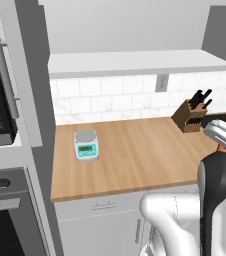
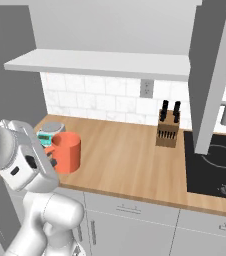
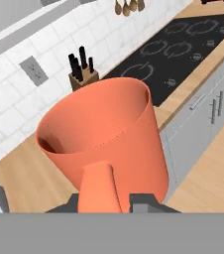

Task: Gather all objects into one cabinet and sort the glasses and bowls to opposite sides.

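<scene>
Orange and cylindrical, the mug (image 3: 104, 144) sits held by its handle in the gripper (image 3: 104, 201), whose two dark fingertips are closed narrowly on either side of that handle. In the right base view the same mug (image 2: 66, 152) is upright, lifted in the air over the near left part of the wooden counter (image 2: 130, 155), with the gripper (image 2: 52, 162) at its left side on the end of the white arm (image 2: 20, 160). Just behind the mug, toward the left end of the counter, lies a small kitchen scale (image 2: 49, 133) with a green display. Farther right, near the tiled back wall, stands a knife block (image 2: 167, 131) with dark handles, and right of that a black cooktop (image 2: 212, 167) is set into the counter. Above, a pale shelf board (image 2: 100, 64) runs along the wall. Grey base units (image 2: 135, 220) with handles sit below the counter.
</scene>
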